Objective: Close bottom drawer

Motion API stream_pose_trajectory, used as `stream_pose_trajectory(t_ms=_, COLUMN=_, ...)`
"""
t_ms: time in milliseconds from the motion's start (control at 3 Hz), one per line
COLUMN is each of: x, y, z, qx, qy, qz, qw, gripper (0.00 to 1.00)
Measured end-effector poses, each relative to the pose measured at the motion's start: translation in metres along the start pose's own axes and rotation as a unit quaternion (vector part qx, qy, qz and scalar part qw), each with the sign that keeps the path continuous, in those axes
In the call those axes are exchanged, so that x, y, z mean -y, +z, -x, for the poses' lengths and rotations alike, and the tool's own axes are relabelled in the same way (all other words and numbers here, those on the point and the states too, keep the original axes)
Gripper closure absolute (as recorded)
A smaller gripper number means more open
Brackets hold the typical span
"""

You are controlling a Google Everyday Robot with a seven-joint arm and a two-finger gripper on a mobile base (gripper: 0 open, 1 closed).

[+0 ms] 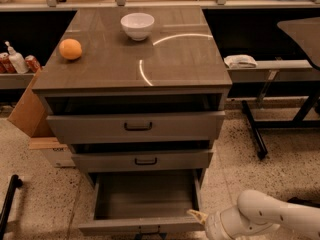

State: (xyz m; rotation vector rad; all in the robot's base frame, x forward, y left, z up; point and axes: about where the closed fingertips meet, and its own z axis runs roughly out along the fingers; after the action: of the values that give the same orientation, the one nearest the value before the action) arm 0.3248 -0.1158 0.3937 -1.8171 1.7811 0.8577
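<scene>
1. Grey-brown bottom drawer (pixel 142 204), the lowest of three in the cabinet facing you, is pulled well out toward the camera. Its bare floor is in plain sight, and its front panel runs along the lower edge of the view.
2. Your gripper (pixel 196 216) is at the drawer's front right corner, touching or just beside the front panel. You cannot tell how far open it is, or whether it has hold of anything. The white arm (pixel 265 216) enters from the lower right.
3. Directly above is the middle drawer (pixel 145 160), and above that the top drawer (pixel 137 126). Each is slightly out, with a dark gap over it and one black bar handle.
4. On the cabinet top (pixel 170 64) are two things, well apart: one white bowl (pixel 137 25) near the back and one orange (pixel 70 49) near the left edge.
5. To the left, one cardboard box (pixel 25 111) leans against the cabinet's side. Behind it, a shelf holds one white pump bottle (pixel 16 60) and two red cans (pixel 32 63).
6. To the right, one white cloth (pixel 240 61) lies on a low shelf. Below it, a black table leg (pixel 252 129) stands on the speckled floor (pixel 45 194).
</scene>
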Motion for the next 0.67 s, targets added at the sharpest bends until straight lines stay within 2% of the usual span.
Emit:
stream_pose_trajectory(t_ms=333, x=0.000, y=0.028, z=-0.027, qx=0.008, qy=0.006, qz=0.007, qw=0.9999, gripper=0.00)
stream_pose_trajectory(t_ms=667, x=0.001, y=0.053, z=-0.056, qx=0.015, qy=0.019, qz=0.015, qw=0.9996, gripper=0.19)
